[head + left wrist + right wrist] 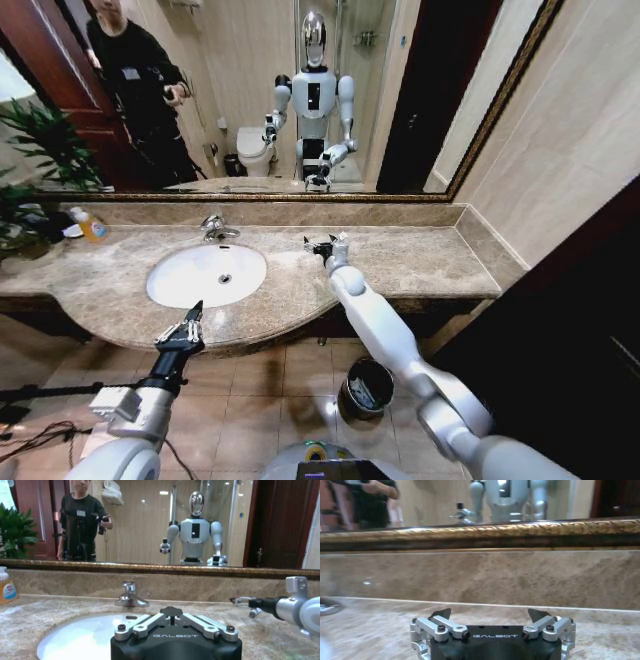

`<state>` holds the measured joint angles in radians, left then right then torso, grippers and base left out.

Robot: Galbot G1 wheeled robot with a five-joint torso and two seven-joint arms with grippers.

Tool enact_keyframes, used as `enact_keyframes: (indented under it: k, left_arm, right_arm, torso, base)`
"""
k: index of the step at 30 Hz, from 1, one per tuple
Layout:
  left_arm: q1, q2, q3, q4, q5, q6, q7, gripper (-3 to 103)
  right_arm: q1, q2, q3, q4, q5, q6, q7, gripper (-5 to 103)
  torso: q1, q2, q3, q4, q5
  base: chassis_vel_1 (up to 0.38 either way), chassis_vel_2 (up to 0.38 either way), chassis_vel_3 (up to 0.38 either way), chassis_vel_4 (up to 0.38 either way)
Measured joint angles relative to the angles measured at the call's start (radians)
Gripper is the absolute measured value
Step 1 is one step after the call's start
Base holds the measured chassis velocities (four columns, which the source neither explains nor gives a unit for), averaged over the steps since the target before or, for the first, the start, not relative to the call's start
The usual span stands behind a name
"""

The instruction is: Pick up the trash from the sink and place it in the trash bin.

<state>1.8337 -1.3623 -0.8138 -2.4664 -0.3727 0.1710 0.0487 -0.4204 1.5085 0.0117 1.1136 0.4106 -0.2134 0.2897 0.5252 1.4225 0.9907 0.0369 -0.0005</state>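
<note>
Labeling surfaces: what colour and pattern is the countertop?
Mottled beige-brown marble countertop, clearest in the head view.

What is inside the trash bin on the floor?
The trash bin holds some pale, light-coloured pieces against its dark inside; what they are cannot be told. Its bottom is hidden in shadow.

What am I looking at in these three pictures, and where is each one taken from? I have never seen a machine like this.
This is a wheeled robot with two arms, facing a bathroom mirror that reflects it. One picture comes from its head, looking down. The other two come from cameras on its wrists.

The left gripper hangs over the front edge of the marble counter by the sink, shut and holding nothing. The right gripper reaches over the counter to the right of the faucet, open, with nothing between its fingers. A soap bottle stands at the far left, and the trash bin sits on the floor below.
</note>
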Motion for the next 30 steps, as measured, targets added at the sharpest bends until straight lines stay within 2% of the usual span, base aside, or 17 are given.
enact_keyframes:
  k: [3,13,15,17,19,30]
  left_arm:
    - [0.0,0.0,0.0,0.0,0.0,0.0,0.0,0]
    - [0.0,0.0,0.0,0.0,0.0,0.0,0.0,0]
    - [0.0,0.0,0.0,0.0,0.0,0.0,0.0,0]
    - [0.0,0.0,0.0,0.0,0.0,0.0,0.0,0]
    - [0.0,0.0,0.0,0.0,0.0,0.0,0.0,0]
    - [0.0,0.0,0.0,0.0,0.0,0.0,0.0,0]
  right_arm:
    - [0.015,0.004,0.023,-0.021,0.033,-0.021,0.033,100]
    - [0.005,-0.019,0.048,-0.043,0.097,-0.039,0.038,99]
    - [-0.002,-0.02,0.05,-0.043,0.103,-0.04,0.031,93]
    - [-0.004,-0.02,0.05,-0.043,0.104,-0.04,0.029,93]
    - [-0.006,-0.018,0.049,-0.043,0.103,-0.04,0.023,79]
    - [-0.008,-0.015,0.05,-0.061,0.099,-0.036,0.011,78]
  torso:
    - [0.0,0.0,0.0,-0.0001,0.0001]
    - [0.0,0.0,0.0,-0.0002,0.0006]
    - [0.0,0.0,0.0,-0.0002,0.0006]
    - [0.0,0.0,0.0,-0.0002,0.0006]
    - [0.0,0.0,0.0,-0.0002,0.0005]
    - [0.0,0.0,0.0,-0.0001,0.0005]
  base:
    - [0.0,0.0,0.0,0.0]
    - [0.0,0.0,0.0,0.0]
    - [0.0,0.0,0.0,0.0]
    - [0.0,0.0,0.0,0.0]
    - [0.0,0.0,0.0,0.0]
    - [0.0,0.0,0.0,0.0]
